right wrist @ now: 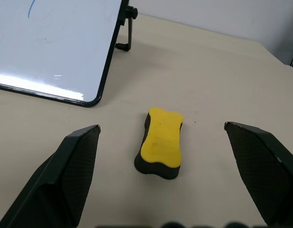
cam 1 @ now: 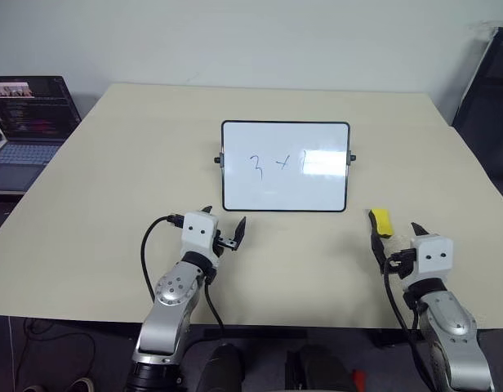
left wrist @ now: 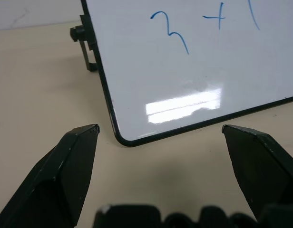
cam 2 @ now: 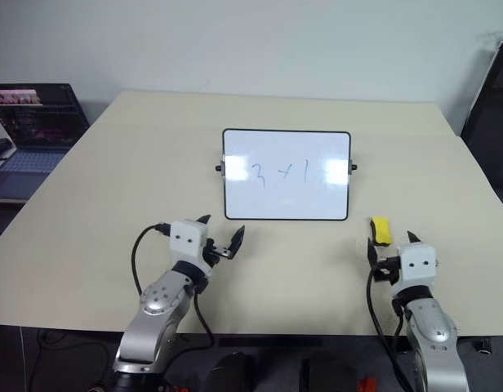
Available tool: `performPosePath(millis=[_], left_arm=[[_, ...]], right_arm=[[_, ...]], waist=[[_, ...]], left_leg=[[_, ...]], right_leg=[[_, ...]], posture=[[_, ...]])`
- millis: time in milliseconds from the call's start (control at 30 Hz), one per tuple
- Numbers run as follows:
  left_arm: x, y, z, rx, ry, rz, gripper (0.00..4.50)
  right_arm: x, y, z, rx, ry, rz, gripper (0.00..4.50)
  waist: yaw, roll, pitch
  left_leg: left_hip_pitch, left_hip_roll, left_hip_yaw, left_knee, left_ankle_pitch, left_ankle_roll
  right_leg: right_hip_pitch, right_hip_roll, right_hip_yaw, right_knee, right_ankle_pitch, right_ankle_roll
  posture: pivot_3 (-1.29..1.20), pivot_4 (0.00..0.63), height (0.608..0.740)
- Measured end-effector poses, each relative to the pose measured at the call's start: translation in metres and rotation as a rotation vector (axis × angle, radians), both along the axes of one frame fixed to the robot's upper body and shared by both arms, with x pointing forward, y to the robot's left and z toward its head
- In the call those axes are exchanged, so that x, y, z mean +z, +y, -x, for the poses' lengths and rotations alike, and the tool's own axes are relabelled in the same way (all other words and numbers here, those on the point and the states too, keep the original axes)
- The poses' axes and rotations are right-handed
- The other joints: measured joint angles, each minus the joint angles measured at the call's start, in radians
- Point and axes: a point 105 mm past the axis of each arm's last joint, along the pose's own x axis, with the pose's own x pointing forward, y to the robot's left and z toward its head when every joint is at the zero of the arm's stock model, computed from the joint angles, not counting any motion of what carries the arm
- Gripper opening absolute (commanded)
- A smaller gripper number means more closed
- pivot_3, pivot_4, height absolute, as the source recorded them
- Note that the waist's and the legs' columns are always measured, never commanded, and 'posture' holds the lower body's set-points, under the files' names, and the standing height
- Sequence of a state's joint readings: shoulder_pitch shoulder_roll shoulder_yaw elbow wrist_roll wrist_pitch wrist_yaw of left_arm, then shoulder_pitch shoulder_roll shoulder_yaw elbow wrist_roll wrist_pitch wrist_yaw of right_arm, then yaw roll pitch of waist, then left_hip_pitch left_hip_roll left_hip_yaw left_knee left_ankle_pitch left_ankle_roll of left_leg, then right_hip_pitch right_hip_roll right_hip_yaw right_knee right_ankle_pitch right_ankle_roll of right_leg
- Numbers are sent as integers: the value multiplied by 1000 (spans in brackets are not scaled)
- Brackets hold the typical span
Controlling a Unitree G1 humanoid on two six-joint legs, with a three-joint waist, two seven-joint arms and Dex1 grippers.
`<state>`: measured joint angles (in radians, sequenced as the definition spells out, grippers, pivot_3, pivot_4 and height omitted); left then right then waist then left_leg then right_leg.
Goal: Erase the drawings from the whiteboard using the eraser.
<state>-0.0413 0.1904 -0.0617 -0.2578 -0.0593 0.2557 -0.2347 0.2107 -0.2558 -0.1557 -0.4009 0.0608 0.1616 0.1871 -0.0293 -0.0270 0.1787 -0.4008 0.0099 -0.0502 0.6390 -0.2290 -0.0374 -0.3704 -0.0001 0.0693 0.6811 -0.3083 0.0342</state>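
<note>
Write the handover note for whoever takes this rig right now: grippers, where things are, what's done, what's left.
Left gripper: jaws open, empty, in front of the whiteboard's lower left corner, not touching it.
Right gripper: jaws open, empty, lined up on the eraser, which lies flat on the table between them, not yet gripped.
Whiteboard stands tilted back on its stand mid-table; eraser is off its lower right corner.
Drawings are all on the board, nothing wiped.
Done: approach only.
Left: grip eraser, wipe the strokes.
</note>
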Motion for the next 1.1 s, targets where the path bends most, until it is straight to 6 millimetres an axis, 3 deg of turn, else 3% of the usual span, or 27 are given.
performPosePath(millis=[100, 333, 600, 833, 1100], left_arm=[[-1, 1, 0, 0, 6, 4, 4500], [-6, 17, -1, -6, 38, -16, 4500], [10, 54, 9, -40, 34, -106, 4500], [24, 50, 15, -214, 57, -118, 4500], [49, 23, 14, -441, 36, -129, 4500]], right_arm=[[2, 4, 3, 2, -1, 0, 4483], [34, 27, 15, 36, -82, 13, 4483], [28, 73, 17, 146, -58, -133, 4483], [24, 66, 19, 123, -39, -111, 4483], [32, 54, 13, 97, -59, -63, 4483]], waist=[[0, 0, 0], [-1, 0, 0], [-3, 0, 0], [3, -1, 0], [-1, -1, 0]], left_leg=[[0, 0, 0, 0, 0, 0], [0, 1, 0, 0, 0, 0], [0, 1, 0, -2, 0, 0], [0, 0, 0, -2, 0, 0], [0, 1, 0, -3, 0, 0]], right_leg=[[0, 0, 0, 0, 0, 0], [0, 0, 0, 0, 0, 0], [-1, 0, 0, 0, -1, -1], [-1, -2, -1, -1, -1, -1], [-2, -1, -1, -1, -1, -1]], posture=[[0, 150, 740], [0, 150, 740], [0, 150, 740], [0, 150, 740], [0, 150, 740]])
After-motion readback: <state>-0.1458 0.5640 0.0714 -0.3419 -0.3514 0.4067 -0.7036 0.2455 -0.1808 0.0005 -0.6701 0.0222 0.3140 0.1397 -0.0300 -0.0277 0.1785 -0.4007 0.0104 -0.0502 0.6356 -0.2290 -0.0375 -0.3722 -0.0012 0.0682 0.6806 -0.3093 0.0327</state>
